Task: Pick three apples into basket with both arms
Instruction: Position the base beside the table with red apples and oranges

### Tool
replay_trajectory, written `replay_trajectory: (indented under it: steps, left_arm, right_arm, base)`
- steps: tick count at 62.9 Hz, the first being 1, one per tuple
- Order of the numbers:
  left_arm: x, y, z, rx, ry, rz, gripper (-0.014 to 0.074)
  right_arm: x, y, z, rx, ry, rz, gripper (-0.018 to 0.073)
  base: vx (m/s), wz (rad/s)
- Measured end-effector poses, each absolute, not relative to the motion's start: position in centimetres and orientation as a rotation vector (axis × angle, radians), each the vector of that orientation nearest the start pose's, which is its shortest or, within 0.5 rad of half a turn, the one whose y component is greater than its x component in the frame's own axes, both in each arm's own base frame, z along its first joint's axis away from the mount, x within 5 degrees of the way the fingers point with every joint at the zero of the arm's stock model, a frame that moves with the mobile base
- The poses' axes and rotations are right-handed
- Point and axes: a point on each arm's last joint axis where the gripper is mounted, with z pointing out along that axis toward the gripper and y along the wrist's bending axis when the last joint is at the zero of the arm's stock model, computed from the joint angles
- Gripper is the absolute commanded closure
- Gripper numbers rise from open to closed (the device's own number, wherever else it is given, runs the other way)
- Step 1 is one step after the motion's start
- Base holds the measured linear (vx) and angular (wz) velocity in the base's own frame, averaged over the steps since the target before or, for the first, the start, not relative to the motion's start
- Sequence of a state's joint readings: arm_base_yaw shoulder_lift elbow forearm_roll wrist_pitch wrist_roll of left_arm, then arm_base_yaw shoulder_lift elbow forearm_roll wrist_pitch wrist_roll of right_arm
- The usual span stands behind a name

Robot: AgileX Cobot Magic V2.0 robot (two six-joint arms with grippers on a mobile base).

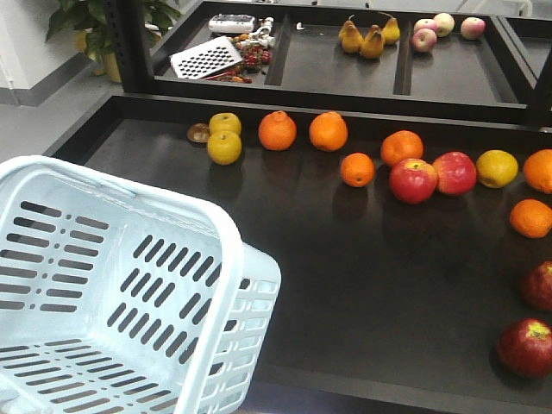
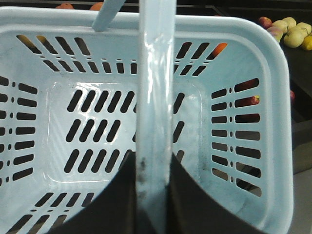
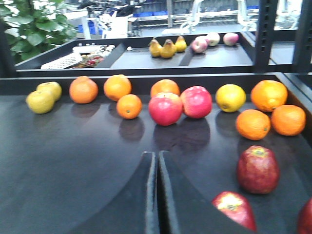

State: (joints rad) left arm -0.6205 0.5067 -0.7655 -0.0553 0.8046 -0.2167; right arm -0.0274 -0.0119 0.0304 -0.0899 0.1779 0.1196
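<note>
Plainly, the basket point(image 1: 129, 285) is empty: through its slotted floor and walls only dark surface and bits of outside fruit show, and nothing lies inside. It sits tilted at the near left corner of the counter point(image 1: 345, 285), with its open mouth facing the front view (whether its bottom rests on anything I cannot tell). The left end effector point(image 2: 154, 195) is clamped on the basket's handle point(image 2: 155, 97), which runs straight across the open top and down between the two black fingers point(image 2: 200, 204). The right end effector point(image 3: 157, 195) hangs low over bare counter, fingers pressed nearly together and nothing between them.

The dark red apples point(image 3: 257, 169) all lie on the counter at the near right, well apart from the basket. One is to the right of and beyond the right end effector. A second apple point(image 3: 234, 210) is nearer, just beside the right finger. A third is cut off by the right edge of that wrist view.

Along the counter's far wall runs a loose row: two yellow fruits point(image 1: 224, 148) at left, oranges point(image 1: 277, 130), then two brighter red apples point(image 1: 412, 179) touching. On the shelf point(image 1: 345, 86) behind, the left tray point(image 1: 181, 39) holds a white grater point(image 1: 205, 58), the middle tray point(image 1: 319, 65) holds pears point(image 1: 366, 39), and the right tray point(image 1: 457, 69) holds pale pink apples point(image 1: 444, 26).
</note>
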Motion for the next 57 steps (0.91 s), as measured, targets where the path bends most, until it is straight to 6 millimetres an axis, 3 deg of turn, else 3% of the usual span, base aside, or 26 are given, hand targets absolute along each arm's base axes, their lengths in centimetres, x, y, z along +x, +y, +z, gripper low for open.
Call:
replay_trajectory:
  steps: [57]
  left_arm:
    - [6.44,-5.05,35.93,0.403,2.04,-0.586,0.0603]
  right_arm:
    - [5.62,-0.3,18.75,0.061,1.678,-0.01,0.0568]
  base:
    - [0.08,-0.15]
